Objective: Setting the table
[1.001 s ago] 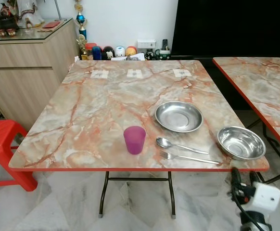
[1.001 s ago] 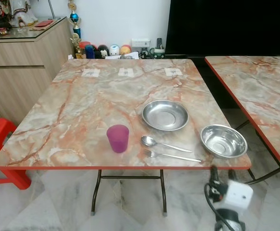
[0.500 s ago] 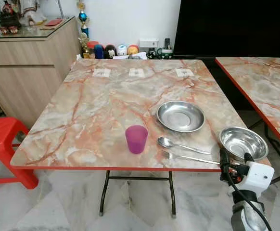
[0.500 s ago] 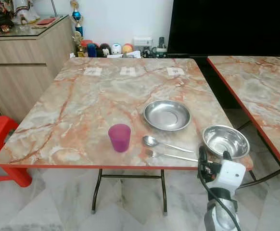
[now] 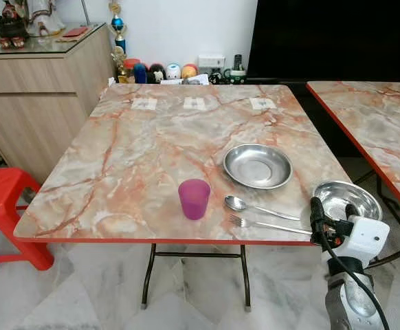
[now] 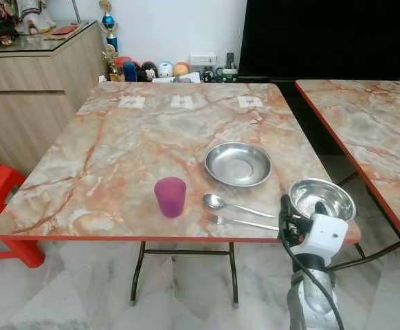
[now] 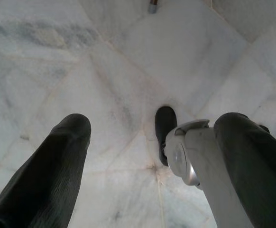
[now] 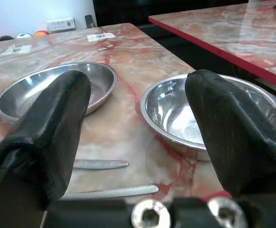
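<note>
Right wrist view resolves what the head views leave unclear: right gripper [image 8: 138, 142] spread wide, holding nothing; steel bowl [image 8: 209, 111] just ahead, near the table [image 5: 131, 158] corner, beside the right-hand finger [image 8: 233, 137].

— What stands left of the table?
— A red plastic stool [image 5: 4, 210] on the marble floor [image 5: 83, 295], with a wooden sideboard [image 5: 35, 82] behind it.
— And at the far wall?
— Small colourful figurines [image 5: 160, 71] and a large dark screen [image 5: 337, 38].
</note>
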Robot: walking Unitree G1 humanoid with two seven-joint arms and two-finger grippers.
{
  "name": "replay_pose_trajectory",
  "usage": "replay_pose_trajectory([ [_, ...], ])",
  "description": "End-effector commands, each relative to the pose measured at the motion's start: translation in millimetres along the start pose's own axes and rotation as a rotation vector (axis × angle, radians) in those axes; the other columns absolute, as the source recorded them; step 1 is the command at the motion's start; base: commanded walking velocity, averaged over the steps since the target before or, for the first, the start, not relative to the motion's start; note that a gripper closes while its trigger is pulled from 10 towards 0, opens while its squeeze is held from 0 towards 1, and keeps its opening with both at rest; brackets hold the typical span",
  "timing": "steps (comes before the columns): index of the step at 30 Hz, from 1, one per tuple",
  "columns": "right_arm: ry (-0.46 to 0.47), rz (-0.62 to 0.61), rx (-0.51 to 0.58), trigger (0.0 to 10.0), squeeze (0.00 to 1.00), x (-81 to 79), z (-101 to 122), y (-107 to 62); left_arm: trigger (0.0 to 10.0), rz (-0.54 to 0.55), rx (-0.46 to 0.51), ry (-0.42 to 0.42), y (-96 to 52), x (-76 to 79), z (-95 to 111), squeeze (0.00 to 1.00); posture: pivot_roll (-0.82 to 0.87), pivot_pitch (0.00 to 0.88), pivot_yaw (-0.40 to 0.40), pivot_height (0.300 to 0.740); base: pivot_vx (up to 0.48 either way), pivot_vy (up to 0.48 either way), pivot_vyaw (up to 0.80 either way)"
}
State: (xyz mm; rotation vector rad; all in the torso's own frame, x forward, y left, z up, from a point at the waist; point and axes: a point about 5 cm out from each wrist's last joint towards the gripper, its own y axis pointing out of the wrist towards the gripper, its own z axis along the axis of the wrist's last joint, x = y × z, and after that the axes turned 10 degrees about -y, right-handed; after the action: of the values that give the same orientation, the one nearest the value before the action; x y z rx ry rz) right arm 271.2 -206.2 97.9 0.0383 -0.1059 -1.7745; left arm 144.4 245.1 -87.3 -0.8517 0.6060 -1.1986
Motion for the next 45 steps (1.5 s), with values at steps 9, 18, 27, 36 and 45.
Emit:
replay_pose_trajectory([
  [9, 0.021, 0.028, 0.038, 10.0, 0.00, -10.8, 14, 6.4, 10.0, 0.007, -0.018, -0.009, -1.2, -4.2, -3, 0.00, -0.05, 0.000, -0.032, 0.740, 0.355, 0.000, 0.00],
  [18, 0.029, 0.042, 0.037, 10.0, 0.00, -16.1, 15, 6.8, 10.0, 0.004, -0.019, -0.009, -0.7, -2.1, -3, 0.00, -0.05, 0.000, -0.032, 0.740, 0.370, 0.000, 0.00],
  [27, 0.048, 0.055, 0.046, 10.0, 0.00, -20.4, 22, 12.3, 10.0, 0.000, -0.020, -0.009, -0.3, 1.4, -4, 0.00, -0.05, 0.000, -0.031, 0.740, 0.079, 0.000, 0.00],
  [36, 0.047, 0.030, 0.000, 10.0, 0.00, -14.1, 40, 41.1, 10.0, -0.018, -0.035, -0.002, 0.7, 15.3, -12, 0.00, -0.05, 0.000, -0.026, 0.740, 0.000, 0.000, 0.00],
  [45, 0.072, -0.018, -0.239, 10.0, 0.00, 10.4, 42, 72.9, 10.0, -0.001, -0.033, -0.008, -3.3, -4.4, -12, 0.00, -0.04, 0.000, -0.029, 0.740, 0.000, 0.000, 0.00],
])
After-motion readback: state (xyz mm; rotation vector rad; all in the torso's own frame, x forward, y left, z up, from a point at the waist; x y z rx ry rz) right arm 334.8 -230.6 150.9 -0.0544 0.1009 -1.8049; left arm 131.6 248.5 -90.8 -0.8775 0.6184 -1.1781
